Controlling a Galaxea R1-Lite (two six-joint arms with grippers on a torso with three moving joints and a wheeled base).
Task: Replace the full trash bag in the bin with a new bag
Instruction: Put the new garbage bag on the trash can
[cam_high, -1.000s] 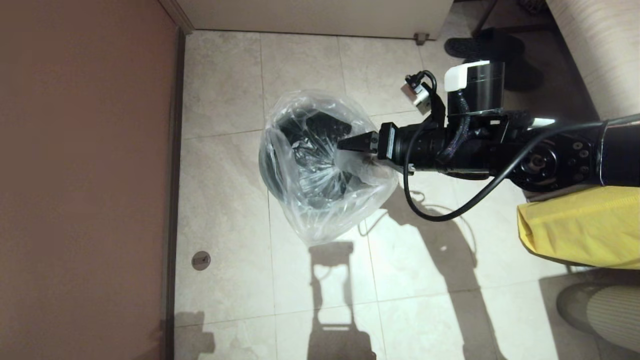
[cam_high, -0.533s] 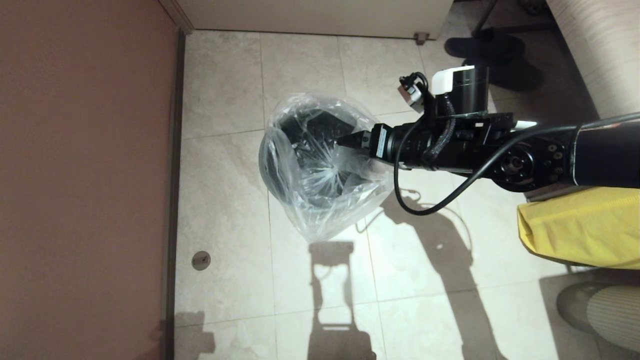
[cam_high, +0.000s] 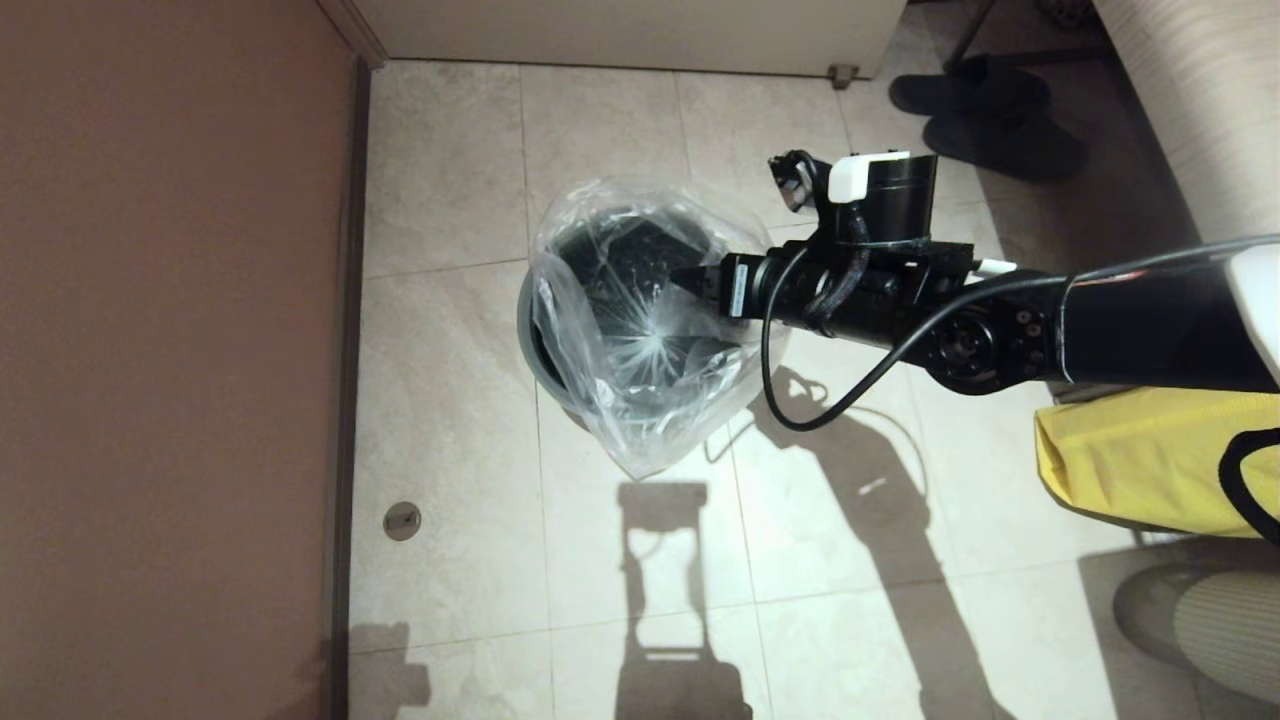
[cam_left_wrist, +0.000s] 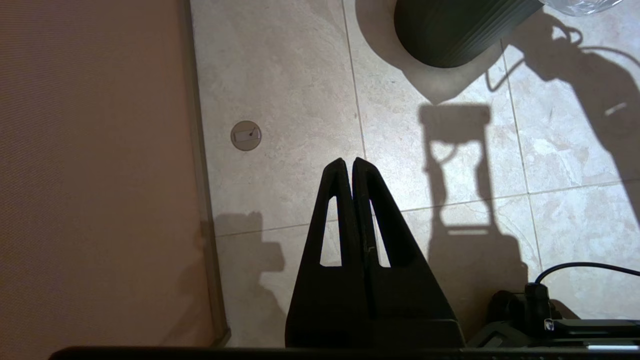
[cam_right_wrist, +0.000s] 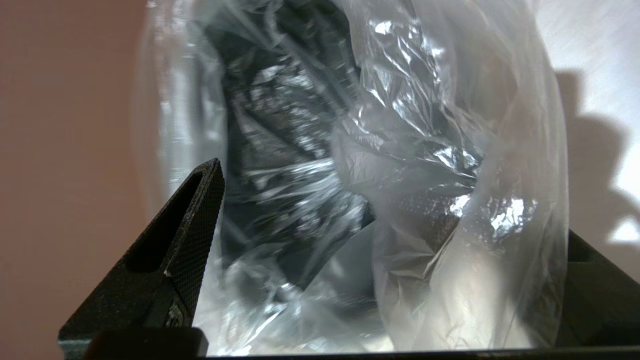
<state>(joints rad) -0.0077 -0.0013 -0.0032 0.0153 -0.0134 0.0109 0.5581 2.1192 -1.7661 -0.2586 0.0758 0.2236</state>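
Note:
The bin (cam_high: 532, 352) stands on the tiled floor, its grey rim showing on the left side. The new bag (cam_high: 640, 400), clear and crinkly, is draped over and into it, with its star-gathered seal (cam_high: 650, 345) inside the mouth. My right gripper (cam_high: 690, 281) reaches in from the right, above the bin's right rim, inside the bag. In the right wrist view that gripper (cam_right_wrist: 392, 200) is open wide; one finger (cam_right_wrist: 190, 235) is bare and the bag (cam_right_wrist: 450, 165) veils the other. My left gripper (cam_left_wrist: 348, 162) is shut and empty, high over the floor, clear of the bin's ribbed wall (cam_left_wrist: 450, 35).
A brown door (cam_high: 170, 350) runs along the left, with a round floor stop (cam_high: 402, 520) beside it. A yellow sack (cam_high: 1130, 460) lies at the right, dark slippers (cam_high: 985, 110) at the back right, and a cabinet base (cam_high: 630, 35) along the back.
My right arm has moved left, further over the bin, carrying the bag's edge with it. The bag has sunk deeper and the bin's grey left rim now shows.

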